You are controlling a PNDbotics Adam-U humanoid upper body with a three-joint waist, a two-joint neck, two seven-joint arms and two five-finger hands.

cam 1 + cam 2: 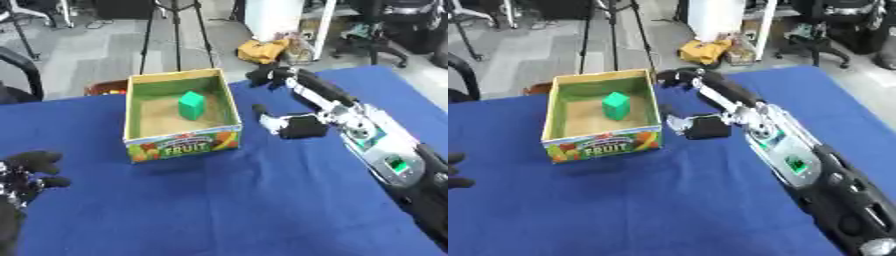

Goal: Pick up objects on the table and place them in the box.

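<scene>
The box [182,143] is showing the word "FRUIT" in large whitish letters on its front panel, among pictures of fruit; a curved line of smaller print is running above that word, too blurred to read; no other text is proving legible anywhere.

My right arm [785,150] is mostly black with silver-white casing along the forearm, plus a couple of small green-lit panels set into it. The right robot hand [293,126] is black with pale silvery bits around the fingers. My left robot hand [24,172] is all black, with some speckled silver at the wrist.
</scene>
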